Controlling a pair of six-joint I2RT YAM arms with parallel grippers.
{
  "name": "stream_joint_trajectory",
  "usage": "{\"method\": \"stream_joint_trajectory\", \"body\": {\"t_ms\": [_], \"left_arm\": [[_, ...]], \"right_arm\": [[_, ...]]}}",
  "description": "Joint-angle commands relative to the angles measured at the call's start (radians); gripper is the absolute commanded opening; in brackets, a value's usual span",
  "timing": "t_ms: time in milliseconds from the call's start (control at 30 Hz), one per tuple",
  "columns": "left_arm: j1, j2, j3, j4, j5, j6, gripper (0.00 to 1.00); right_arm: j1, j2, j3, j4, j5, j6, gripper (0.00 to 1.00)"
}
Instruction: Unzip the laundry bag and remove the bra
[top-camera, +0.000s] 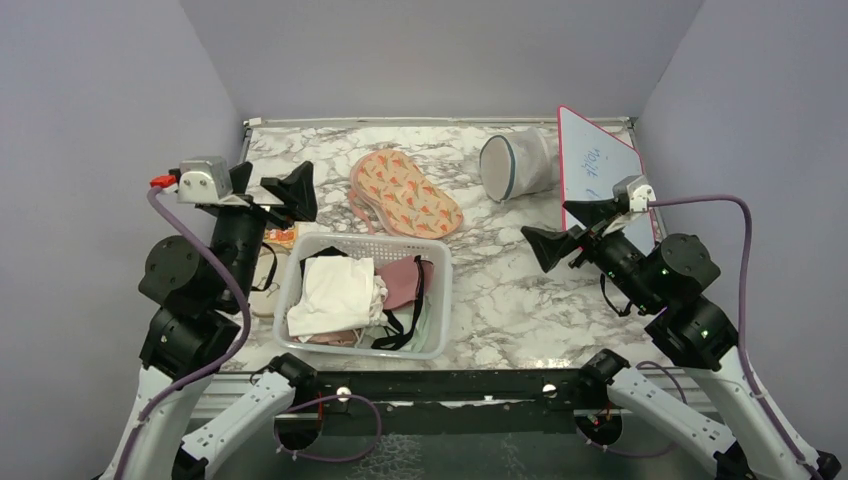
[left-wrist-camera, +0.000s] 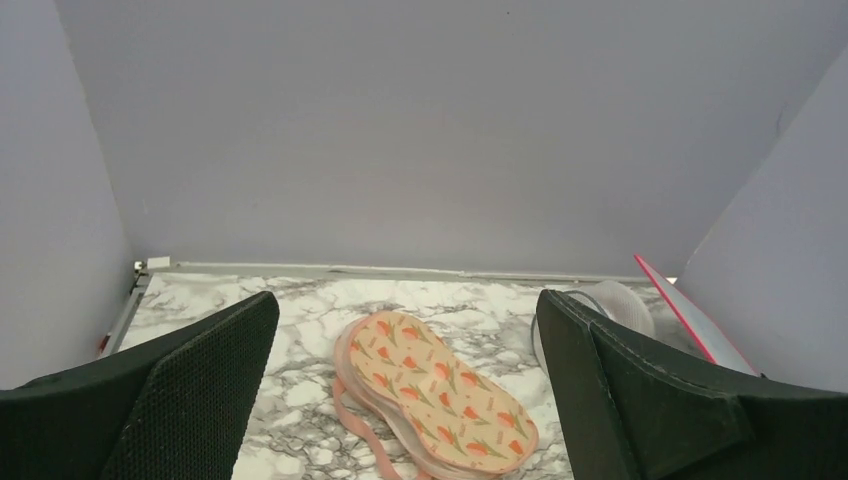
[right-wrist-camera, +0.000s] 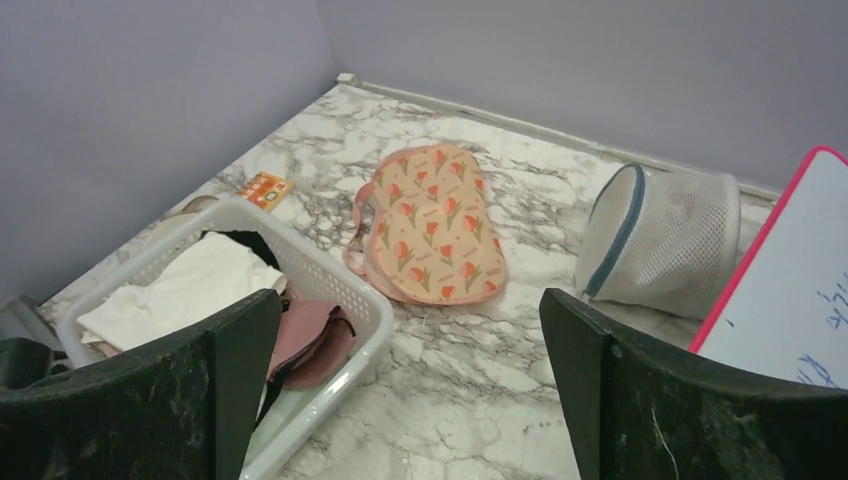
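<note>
The laundry bag (top-camera: 515, 165) is a white mesh cylinder with grey-blue piping, lying on its side at the back right of the marble table. It also shows in the right wrist view (right-wrist-camera: 660, 240), and its edge shows behind a finger in the left wrist view (left-wrist-camera: 622, 302). No dark red bra shows in any view. My left gripper (top-camera: 272, 190) is open and empty at the back left, far from the bag; it is also in the left wrist view (left-wrist-camera: 405, 300). My right gripper (top-camera: 547, 220) is open and empty, in front of the bag; it is also in the right wrist view (right-wrist-camera: 408, 300).
A white slatted basket (top-camera: 365, 238) at front left holds white cloth (top-camera: 335, 295) and a dusty pink garment with black straps (top-camera: 405, 282). A peach tulip-print pouch (top-camera: 405, 192) lies mid-table. A pink-rimmed whiteboard (top-camera: 600, 160) leans at the right. A small orange card (right-wrist-camera: 264, 187) lies behind the basket.
</note>
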Motion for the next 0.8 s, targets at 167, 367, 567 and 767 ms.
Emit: {"method": "stream_joint_trajectory", "body": {"t_ms": [167, 367, 567, 767], "left_arm": [[0.125, 0.067, -0.137, 0.181, 0.165, -0.031, 0.99], [0.171, 0.116, -0.246, 0.273, 0.258, -0.016, 0.99], [0.190, 0.178, -0.327, 0.312, 0.331, -0.027, 0.99], [0.201, 0.283, -0.315, 0.286, 0.429, -0.022, 0.99]], "right_arm": [[-0.036, -0.010, -0.072, 0.047, 0.212, 0.133, 1.00], [-0.057, -0.001, -0.081, 0.070, 0.153, 0.155, 1.00], [-0.071, 0.075, -0.060, 0.139, 0.017, 0.107, 1.00], [-0.069, 0.330, 0.065, 0.113, -0.064, 0.072, 1.00]]}}
